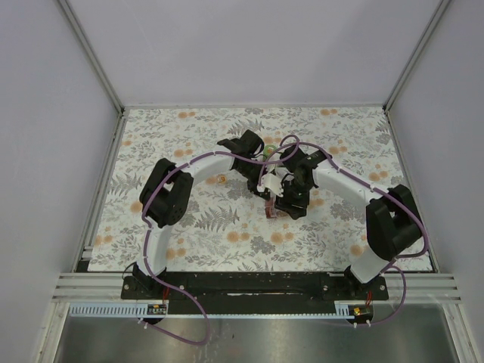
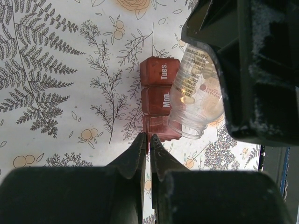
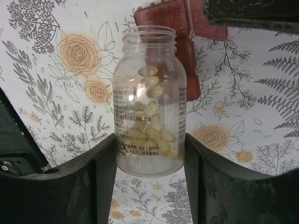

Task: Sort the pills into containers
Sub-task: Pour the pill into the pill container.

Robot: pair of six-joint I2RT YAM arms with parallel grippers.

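Right gripper [image 3: 149, 145] clamps the clear bottle [image 3: 149, 93], mouth by the pill box [image 3: 189, 70]; left gripper [image 2: 148, 140] closed on the box's edge.

White cloth [image 1: 189, 227] spread flat under me, printed with grey ferns [image 2: 37, 60] and orange flowers [image 3: 77, 53]. Plain pale walls [image 1: 249, 45] on three sides, and metal frame posts [image 1: 91, 57] slanting up from the far corners. Ribbed metal rails [image 1: 83, 287] run along the near edge. Grey sheet [image 1: 249, 336] sits below them.
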